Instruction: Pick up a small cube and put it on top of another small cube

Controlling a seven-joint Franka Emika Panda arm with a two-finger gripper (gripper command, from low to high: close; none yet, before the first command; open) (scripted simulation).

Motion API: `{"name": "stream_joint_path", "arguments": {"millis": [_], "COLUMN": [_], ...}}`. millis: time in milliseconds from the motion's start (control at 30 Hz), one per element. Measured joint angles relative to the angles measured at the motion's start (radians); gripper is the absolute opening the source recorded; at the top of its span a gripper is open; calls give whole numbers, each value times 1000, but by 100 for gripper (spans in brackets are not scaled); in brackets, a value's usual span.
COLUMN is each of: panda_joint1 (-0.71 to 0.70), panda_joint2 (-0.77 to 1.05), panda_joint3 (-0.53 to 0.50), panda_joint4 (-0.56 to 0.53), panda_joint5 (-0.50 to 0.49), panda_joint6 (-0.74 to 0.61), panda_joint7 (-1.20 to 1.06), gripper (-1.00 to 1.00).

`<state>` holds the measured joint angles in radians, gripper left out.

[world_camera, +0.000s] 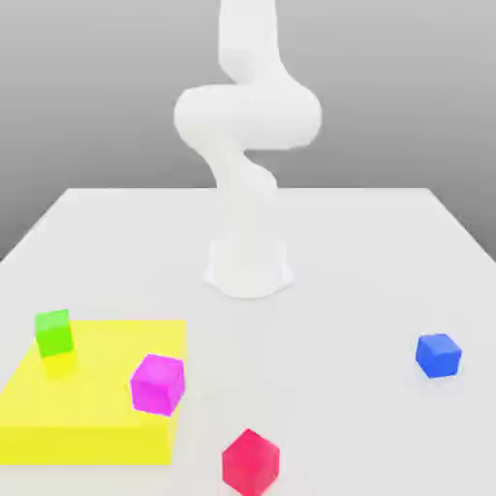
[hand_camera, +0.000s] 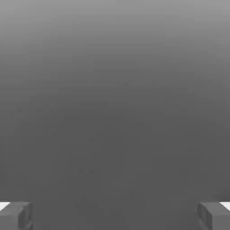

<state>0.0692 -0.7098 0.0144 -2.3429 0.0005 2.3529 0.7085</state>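
The small blue cube [world_camera: 438, 355] sits on the white table toward the exterior view's right, alone and upright. A red cube [world_camera: 251, 461] rests near the table's front edge. A magenta cube [world_camera: 158, 384] stands at the corner of a flat yellow slab. The white arm [world_camera: 247, 126] rises from its base at the table's middle and bends upward out of the picture, far from all the cubes. In the hand view my gripper [hand_camera: 115, 215] is open, its two grey fingertips [hand_camera: 18, 214] spread wide with nothing between them, facing a plain grey background.
A flat yellow slab [world_camera: 87, 426] lies at the exterior view's front left, with a green cube [world_camera: 53, 332] on its far corner. The arm's round base [world_camera: 249, 266] stands mid-table. White table surface [world_camera: 368, 262] stretches between the base and the blue cube.
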Motion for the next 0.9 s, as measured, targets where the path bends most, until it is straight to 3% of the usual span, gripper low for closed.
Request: {"name": "stream_joint_path", "arguments": {"millis": [500, 700, 900], "panda_joint1": [376, 503, 596], "panda_joint2": [550, 771, 990], "panda_joint3": [144, 231, 126], "panda_joint4": [-260, -362, -345], "panda_joint5": [0, -64, -211], "panda_joint6": [322, 449, 610], "panda_joint7": [-555, -729, -662], "gripper": [0, 0, 0]}}
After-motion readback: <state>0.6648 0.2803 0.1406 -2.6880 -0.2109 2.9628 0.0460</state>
